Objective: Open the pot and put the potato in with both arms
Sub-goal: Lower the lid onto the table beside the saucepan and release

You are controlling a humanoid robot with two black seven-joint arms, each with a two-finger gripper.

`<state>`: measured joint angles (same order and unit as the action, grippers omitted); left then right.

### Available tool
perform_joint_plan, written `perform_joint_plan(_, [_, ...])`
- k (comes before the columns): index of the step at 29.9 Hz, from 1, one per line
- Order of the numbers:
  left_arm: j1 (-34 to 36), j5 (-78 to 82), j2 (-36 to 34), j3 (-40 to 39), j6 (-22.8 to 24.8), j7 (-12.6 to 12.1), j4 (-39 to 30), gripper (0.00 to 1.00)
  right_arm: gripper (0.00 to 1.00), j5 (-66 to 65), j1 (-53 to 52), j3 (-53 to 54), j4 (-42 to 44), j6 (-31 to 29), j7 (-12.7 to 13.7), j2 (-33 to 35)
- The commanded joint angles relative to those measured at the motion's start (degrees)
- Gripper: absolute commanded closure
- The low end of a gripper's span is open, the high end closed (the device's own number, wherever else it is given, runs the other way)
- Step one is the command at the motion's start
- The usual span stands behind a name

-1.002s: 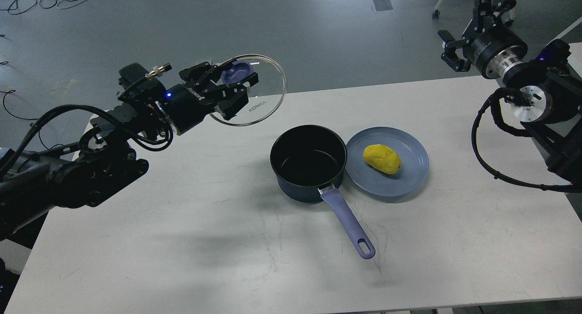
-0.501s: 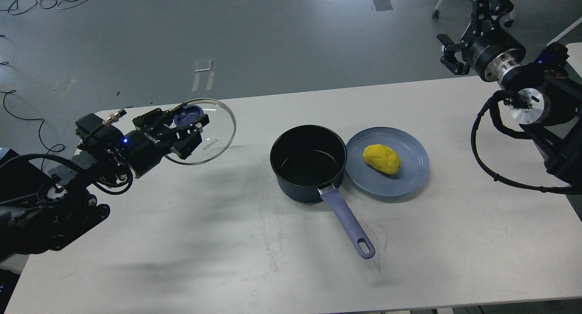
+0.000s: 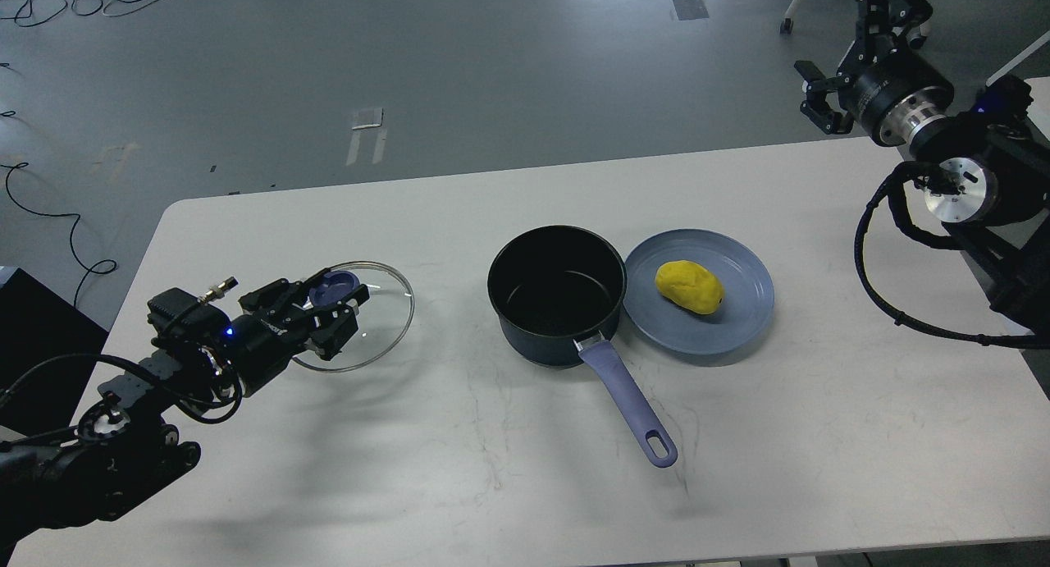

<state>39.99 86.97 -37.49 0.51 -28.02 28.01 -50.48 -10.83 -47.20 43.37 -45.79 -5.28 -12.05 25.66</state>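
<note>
The dark navy pot (image 3: 556,294) stands open at the table's middle, its lavender handle (image 3: 628,403) pointing toward me and to the right. The yellow potato (image 3: 689,287) lies on a flat blue plate (image 3: 742,317) touching the pot's right side. My left gripper (image 3: 332,304) is shut on the blue knob of the round glass lid (image 3: 373,321), holding it low over the table's left part. My right gripper (image 3: 828,99) is raised beyond the table's far right corner, far from the potato; its fingers look spread apart.
The white table (image 3: 492,485) has its far edge just behind the pot and its left edge near my left arm. My right arm's cables (image 3: 902,313) hang over the table's right edge. Grey floor with cables lies beyond.
My left gripper has carried the glass lid down and to the left, from high above the table to just over its left part. The right gripper has hardly moved.
</note>
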Motion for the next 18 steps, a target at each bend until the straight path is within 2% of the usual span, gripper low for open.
perform_joint_plan(1, [-0.4,-0.1,2.1,0.0,0.0,0.0,3.2,1.00,0.00,0.0,0.1,0.0,0.0,0.0,-0.1,0.0])
perform_joint_plan(12, [-2.9,-0.8,3.6,0.0,0.0,0.0,3.9,1.00,0.00,0.0,0.4,0.0,0.0,0.0,0.1,0.1])
perform_joint_plan(13, [-2.8,-1.3,3.9,0.0,0.0,0.0,3.9,0.84,0.00,-0.1,0.5,0.0,0.0,0.0,0.1,0.1])
perform_joint_plan(14, [-2.6,-1.7,4.3,0.0,0.0,0.0,3.9,0.51,0.00,-0.1,0.5,0.0,0.0,0.0,0.1,0.1])
perform_joint_plan(15, [-2.6,-1.8,4.6,-0.2,0.0,0.0,3.8,0.28,0.00,-0.1,0.5,0.0,0.0,0.0,0.1,0.1])
perform_joint_plan(16, [-2.5,-2.6,5.0,-0.8,0.0,0.0,3.8,0.00,0.00,0.0,0.5,0.0,0.0,0.0,0.2,0.1])
perform_joint_plan(18, [-2.2,-3.6,5.1,-0.2,0.0,0.0,3.3,0.00,0.00,-0.1,0.5,-0.1,0.0,0.0,0.2,0.1])
